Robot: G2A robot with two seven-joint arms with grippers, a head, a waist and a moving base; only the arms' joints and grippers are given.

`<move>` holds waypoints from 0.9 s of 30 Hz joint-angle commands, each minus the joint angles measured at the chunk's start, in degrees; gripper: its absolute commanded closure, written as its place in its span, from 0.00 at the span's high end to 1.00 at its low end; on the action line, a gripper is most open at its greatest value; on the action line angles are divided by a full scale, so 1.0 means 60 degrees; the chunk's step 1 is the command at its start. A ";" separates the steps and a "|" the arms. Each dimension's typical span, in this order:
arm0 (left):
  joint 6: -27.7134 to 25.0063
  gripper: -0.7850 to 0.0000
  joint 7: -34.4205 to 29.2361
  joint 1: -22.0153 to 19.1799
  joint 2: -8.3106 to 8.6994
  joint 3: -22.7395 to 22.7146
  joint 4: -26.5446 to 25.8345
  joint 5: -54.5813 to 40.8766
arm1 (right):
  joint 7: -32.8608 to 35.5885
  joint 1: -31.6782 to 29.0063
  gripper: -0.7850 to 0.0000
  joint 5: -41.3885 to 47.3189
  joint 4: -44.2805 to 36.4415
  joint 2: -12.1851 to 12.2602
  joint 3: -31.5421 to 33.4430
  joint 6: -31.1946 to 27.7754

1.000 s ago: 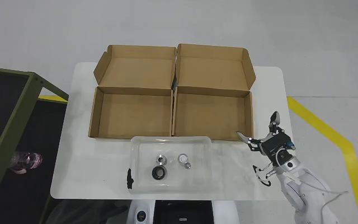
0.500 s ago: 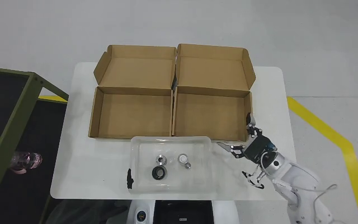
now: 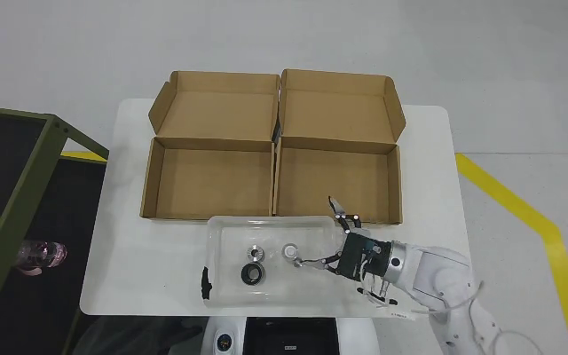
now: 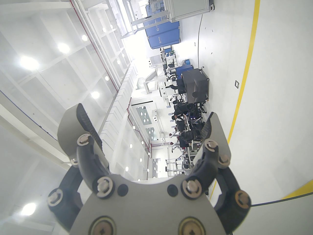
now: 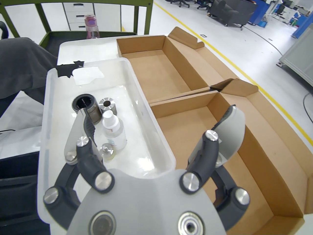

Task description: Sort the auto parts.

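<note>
Right wrist view has the right tool [image 5: 157, 113] nearest, its jaws spread wide and gripping nothing. It straddles the box-side wall of the clear tray [image 5: 156, 133]: one finger hangs high above the tray, the other over the floor of the nearer cardboard box [image 5: 215, 133]. Just beside the inner finger in this view sits a small knurled metal piece [image 5: 106, 150]; they do not touch, the finger being well above it. Behind it stands a white bottle [image 5: 113, 128], upright with its cap up. Past that come a silver bushing [image 5: 107, 105] and a dark bearing [image 5: 84, 105], side by side, both seemingly on end with their bores facing up. All four parts lie off the tool's centre line, on the inner finger's side and toward the robot's left. By my reckoning the tool must shift that way and drop before the jaws can flank any one of them. Beyond the tray the second cardboard box [image 5: 159, 74] lies open on the bench [image 3: 426, 142], with no part in either box, so sorting looks barely begun. The left tool [image 4: 145, 112], jaws likewise apart, points out into the hall, so the right arm is plainly nearer.
</note>
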 commanded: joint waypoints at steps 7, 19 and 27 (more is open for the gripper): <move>0.0000 1.00 0.0000 0.0000 0.0000 0.0000 0.0000 0.0000 | 0.1354 0.0542 1.00 0.0274 0.0159 -0.0005 -0.1099 -0.0415; 0.0000 1.00 0.0000 0.0000 0.0000 0.0000 0.0000 0.0000 | 0.2940 0.1182 1.00 0.0542 0.0424 0.0031 -0.2182 -0.0847; 0.0000 1.00 0.0000 0.0000 0.0000 0.0000 0.0000 0.0000 | 0.3398 0.1376 1.00 0.0766 0.0684 0.0087 -0.2312 -0.0622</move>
